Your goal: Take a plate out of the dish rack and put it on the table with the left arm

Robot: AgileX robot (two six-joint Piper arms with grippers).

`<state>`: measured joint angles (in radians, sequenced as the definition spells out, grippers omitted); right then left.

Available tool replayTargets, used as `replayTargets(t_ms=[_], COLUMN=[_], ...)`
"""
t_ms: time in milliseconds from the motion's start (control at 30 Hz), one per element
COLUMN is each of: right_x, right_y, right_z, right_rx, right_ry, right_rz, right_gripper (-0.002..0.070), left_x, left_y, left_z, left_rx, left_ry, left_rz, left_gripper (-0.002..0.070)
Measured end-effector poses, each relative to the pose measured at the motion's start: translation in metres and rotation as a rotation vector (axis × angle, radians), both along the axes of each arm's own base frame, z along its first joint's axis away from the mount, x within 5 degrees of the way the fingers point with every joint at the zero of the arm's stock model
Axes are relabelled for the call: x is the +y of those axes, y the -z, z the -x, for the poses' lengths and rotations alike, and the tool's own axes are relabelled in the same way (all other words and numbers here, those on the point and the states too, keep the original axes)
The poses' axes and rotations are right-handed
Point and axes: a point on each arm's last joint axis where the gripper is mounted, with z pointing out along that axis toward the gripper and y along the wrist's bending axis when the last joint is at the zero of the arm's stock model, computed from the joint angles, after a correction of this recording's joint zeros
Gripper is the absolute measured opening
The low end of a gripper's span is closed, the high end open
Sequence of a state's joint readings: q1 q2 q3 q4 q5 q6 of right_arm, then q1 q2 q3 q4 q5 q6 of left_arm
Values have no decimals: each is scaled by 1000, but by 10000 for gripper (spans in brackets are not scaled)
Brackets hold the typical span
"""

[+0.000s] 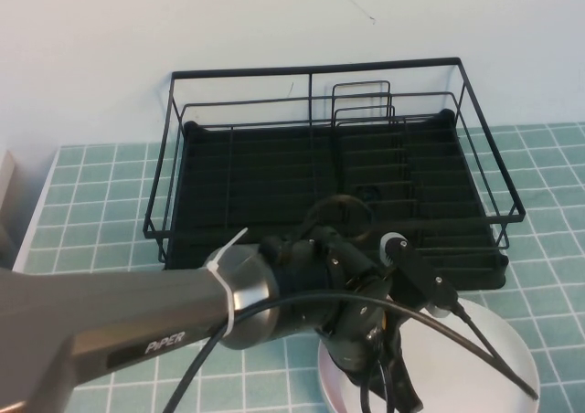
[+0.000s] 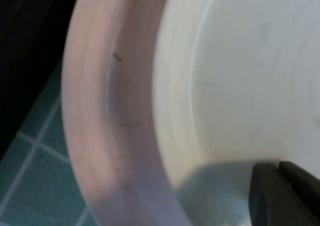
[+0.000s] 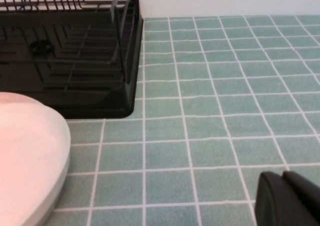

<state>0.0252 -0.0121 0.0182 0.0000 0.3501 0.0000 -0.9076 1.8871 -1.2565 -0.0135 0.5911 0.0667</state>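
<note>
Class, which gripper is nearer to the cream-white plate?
Left. The left gripper is shut right over the cream-white plate, which lies on the table in front of the dish rack. The right gripper hovers over bare tiles beside it.

A staged kitchen corner in a robot lab: a bench [image 1: 91,203] of teal tiles with white grout stands against a plain white wall [image 1: 137,29], carrying a black wire dish rack [image 1: 329,166] and plates [image 1: 494,358], with a "PiPER" arm [image 1: 119,326] reaching over it.
</note>
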Motion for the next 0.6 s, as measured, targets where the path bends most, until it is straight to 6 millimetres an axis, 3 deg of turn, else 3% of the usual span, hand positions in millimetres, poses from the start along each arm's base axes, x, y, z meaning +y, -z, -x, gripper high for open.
replayTargets(t_ms=[167, 400, 467, 600], right_x=[0, 0, 0, 0], right_y=[0, 0, 0, 0], right_z=[0, 0, 0, 0], right_rx=[0, 0, 0, 0], right_ry=[0, 0, 0, 0], right_rz=[0, 0, 0, 0], right_gripper=[-1, -1, -1, -1], left_x=[-5, -25, -31, -49], left_y=[-16, -94, -101, -89], left_z=[4, 19, 23, 29], left_rx=[24, 18, 69, 213], left_ry=[-19, 16, 45, 94], left_rz=[14, 239, 302, 406], left_gripper=[-1, -2, -2, -2])
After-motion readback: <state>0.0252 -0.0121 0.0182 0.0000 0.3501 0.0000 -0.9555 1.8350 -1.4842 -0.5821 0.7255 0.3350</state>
